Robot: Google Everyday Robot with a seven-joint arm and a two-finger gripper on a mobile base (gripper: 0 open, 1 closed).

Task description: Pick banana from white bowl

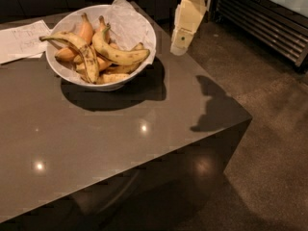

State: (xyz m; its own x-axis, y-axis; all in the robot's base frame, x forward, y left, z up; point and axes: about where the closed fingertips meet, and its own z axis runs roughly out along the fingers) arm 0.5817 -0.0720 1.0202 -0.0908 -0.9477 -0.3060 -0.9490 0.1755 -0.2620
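Target is the large thick curved yellow banana (pixel 117 55) with brown speckles and a greenish stem. It lies on top of the pile in the wide shallow white bowl (pixel 65 71), stem up toward the back and body curving down to the bowl's right rim, dark tip end near the crinkled white paper liner (pixel 126 19). Just left of it is a slimmer brown-streaked banana (pixel 84 56), touching or nearly so, with short plump orange fruits (pixel 85 31) behind and under. I judge the target light, firm enough under the peel but bruisable, with a smooth skin that isn't very slippery. Best hold is probably across the thick middle, where it sits highest and clear of its neighbours. The stem looks too thin, and the tip sits tight to the rim and paper. Squeeze gently, since ripe flesh gives. My cream-coloured gripper (pixel 179 45) hangs pointing down just right of the bowl, above the far right part of the glossy dark grey table (pixel 120 143), apart from bowl and fruit. It's fully open. It carries nothing that I can make out and touches nothing.
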